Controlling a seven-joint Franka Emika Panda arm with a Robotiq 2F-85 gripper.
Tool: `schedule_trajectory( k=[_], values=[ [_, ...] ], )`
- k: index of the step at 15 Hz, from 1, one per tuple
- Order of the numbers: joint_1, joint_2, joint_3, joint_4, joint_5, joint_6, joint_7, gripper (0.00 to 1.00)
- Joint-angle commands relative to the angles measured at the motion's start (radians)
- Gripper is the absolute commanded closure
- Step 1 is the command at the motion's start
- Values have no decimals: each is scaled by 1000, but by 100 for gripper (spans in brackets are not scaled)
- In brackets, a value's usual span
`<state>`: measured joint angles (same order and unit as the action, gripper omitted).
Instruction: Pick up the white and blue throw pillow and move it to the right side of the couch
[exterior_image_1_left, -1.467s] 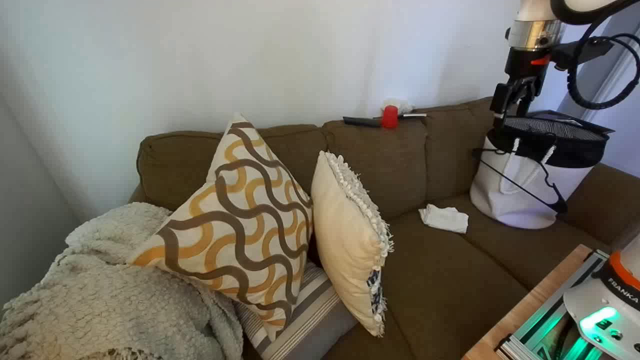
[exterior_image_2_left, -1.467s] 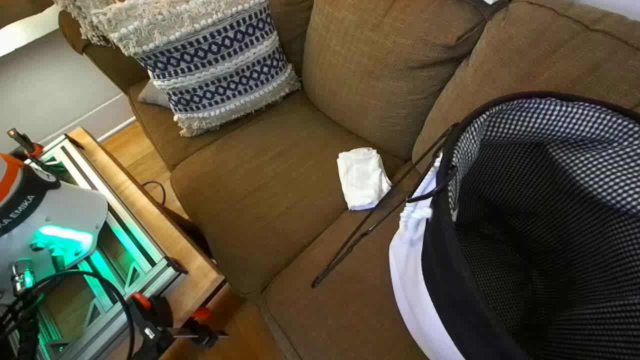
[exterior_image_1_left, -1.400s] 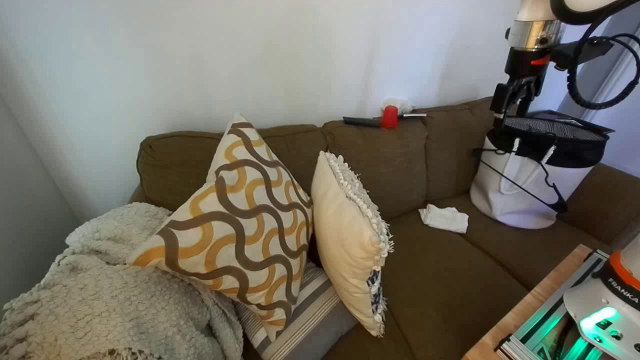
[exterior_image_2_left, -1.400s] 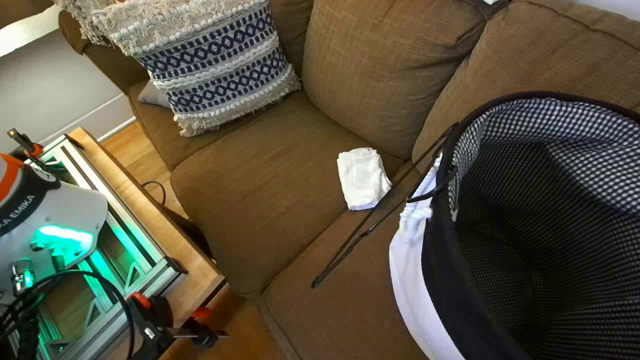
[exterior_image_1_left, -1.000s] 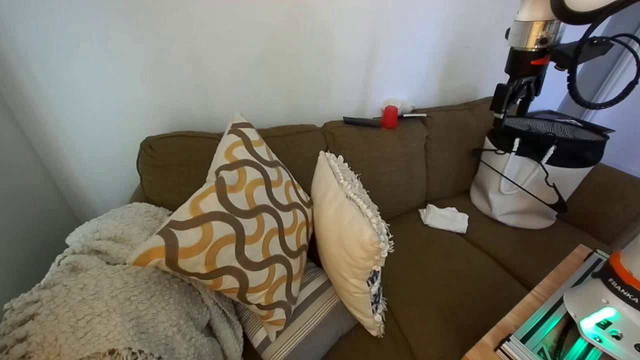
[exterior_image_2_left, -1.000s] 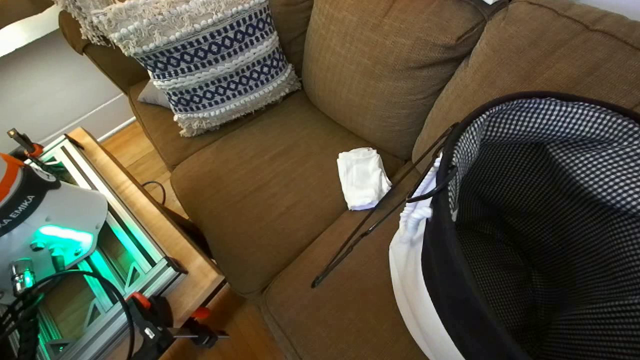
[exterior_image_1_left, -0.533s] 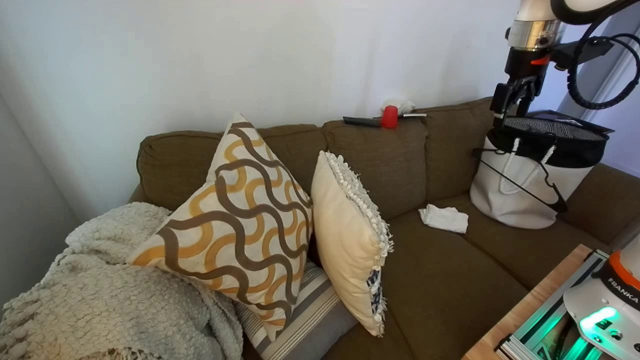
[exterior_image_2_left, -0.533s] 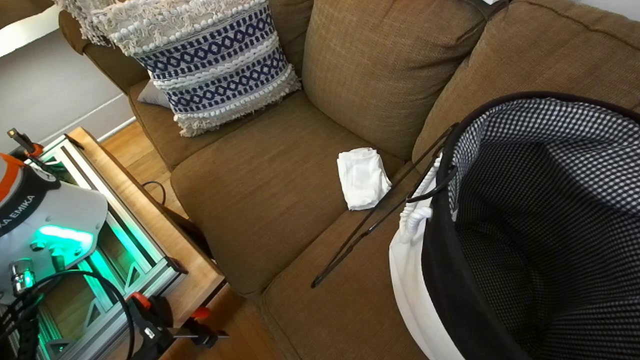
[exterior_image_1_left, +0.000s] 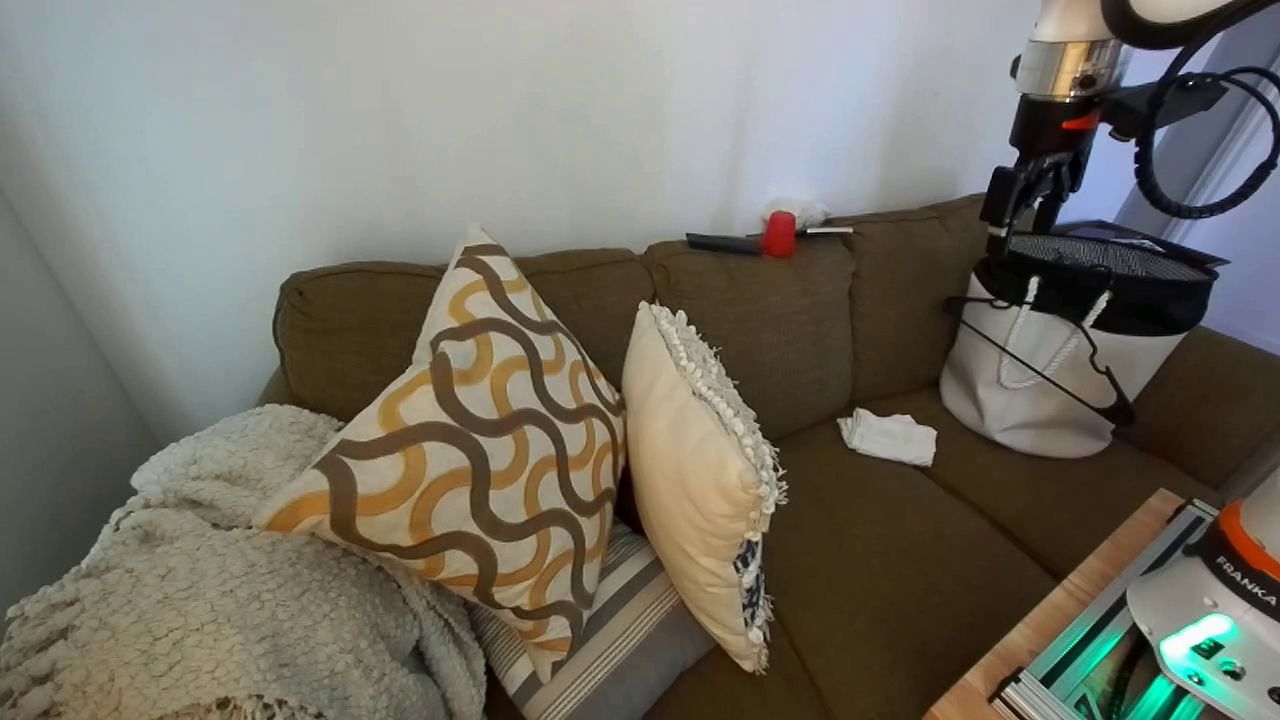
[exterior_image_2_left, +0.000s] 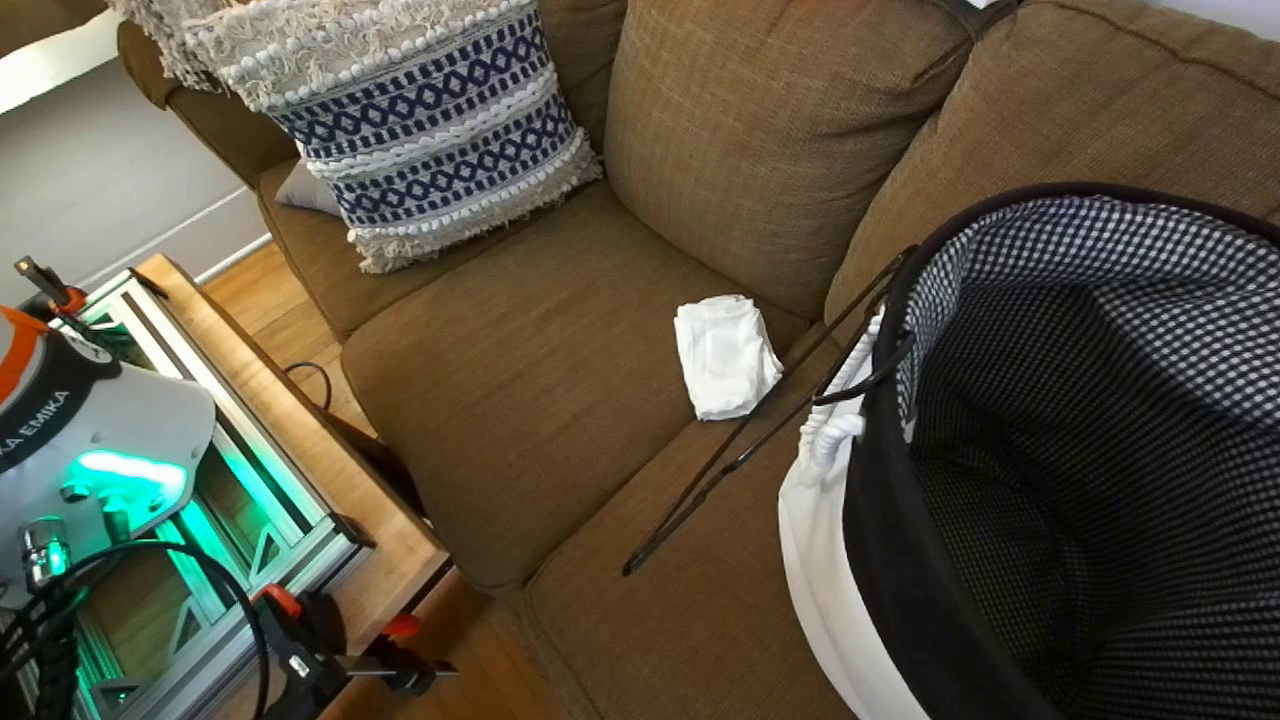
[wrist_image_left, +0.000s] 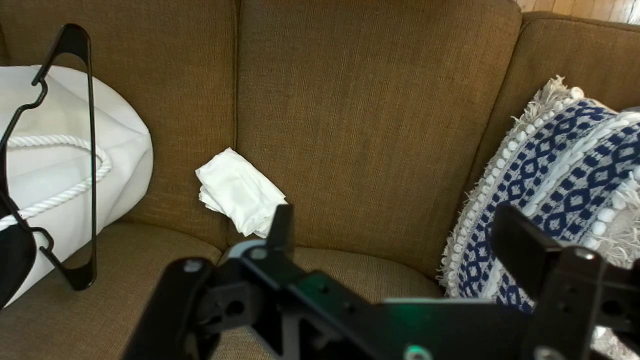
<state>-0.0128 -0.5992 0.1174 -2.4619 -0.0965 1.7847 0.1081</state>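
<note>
Well, nothing looks new just now: your arm (exterior_image_1_left: 1070, 72) and your white and blue throw pillow (exterior_image_2_left: 430, 130) are just as they were a second ago. So the job, I think, has not really begun, and the whole pick-up is ahead of you. The pillow is near the left end of the couch (exterior_image_2_left: 520, 380), as you face it. It stands tipped up, close by a pillow with brown and yellow waves (exterior_image_1_left: 480, 430). It is hard to tell if those two touch.

Your gripper (wrist_image_left: 395, 220) points down, with its two fingers wide apart and nothing between them. It hangs near the top of the white and black bag (exterior_image_1_left: 1060, 418), well apart from your pillow. In the wrist view one finger covers a bit of the pillow, but it is not touching it; it is just nearer the camera.

You will likely have to swing across, past the white cloth (exterior_image_2_left: 725, 358), and pinch a soft edge. The bag, with a hanger (wrist_image_left: 93, 165) at its side, takes up much of the right end, so finding a good spot may be tricky.
</note>
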Motion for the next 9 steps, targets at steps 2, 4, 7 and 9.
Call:
schedule_trajectory(
  k=[2, 4, 7, 9],
  values=[
    [16, 2, -13, 2, -7, -3, 7, 0],
    [16, 2, -13, 2, -7, -3, 7, 0],
    [16, 23, -12, 10, -1, 10, 13, 0],
    [38, 137, 15, 44, 35, 87, 42, 0]
  ],
)
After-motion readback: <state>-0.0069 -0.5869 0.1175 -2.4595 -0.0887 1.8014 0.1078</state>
